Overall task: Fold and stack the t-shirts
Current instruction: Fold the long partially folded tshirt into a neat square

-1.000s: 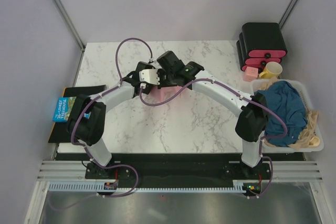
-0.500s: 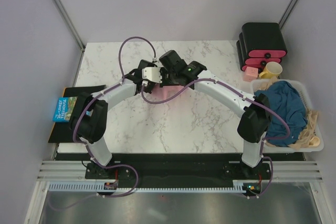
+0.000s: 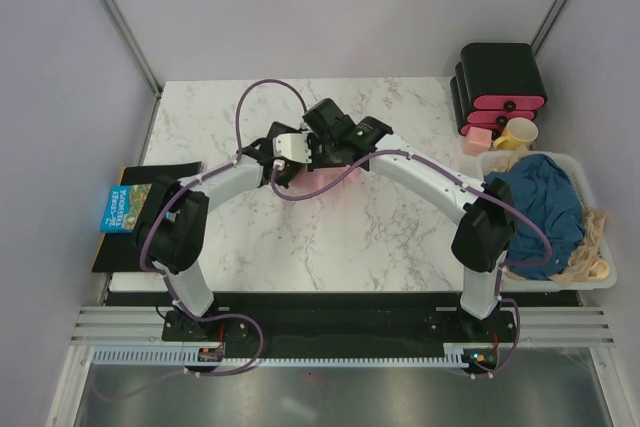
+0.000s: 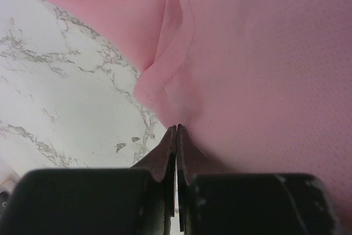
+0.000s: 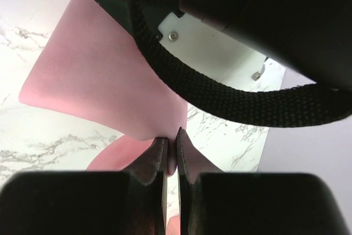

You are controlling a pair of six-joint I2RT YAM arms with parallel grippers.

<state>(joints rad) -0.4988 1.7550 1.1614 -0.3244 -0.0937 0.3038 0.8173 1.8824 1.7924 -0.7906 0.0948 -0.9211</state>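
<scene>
- White marble table (image 3: pixel 380 237) with plain grey walls (image 3: pixel 60 67) on three sides; both arms reach to the middle of the far half and meet there.
- Pink t-shirt (image 4: pixel 264 53) lies on the marble at that spot, mostly hidden under the two wrists in the top view, only a pink patch showing.
- Left gripper (image 4: pixel 176 130): jaws clamped tight together on a folded hem edge of the pink t-shirt; cloth bunches into a small crease right at the tips.
- Right gripper (image 5: pixel 171 136): jaws pinched nearly together with a thin layer of pink cloth between them, so it grips the same shirt; the left arm's wrist and a black braided cable (image 5: pixel 231 94) fill the upper part of its view.
- The two grippers sit just beside each other.
- Teal-blue t-shirt (image 3: pixel 545 207) is crumpled in a white bin (image 3: pixel 565 285) at the right edge of the table, well apart from the pink one.
- Black boxes (image 3: pixel 500 82) with pink fronts stand at the far right; a yellow mug (image 3: pixel 518 133) sits between them and the bin.
- A book (image 3: pixel 124 209) rests on a black mat (image 3: pixel 165 169) at the left edge.
</scene>
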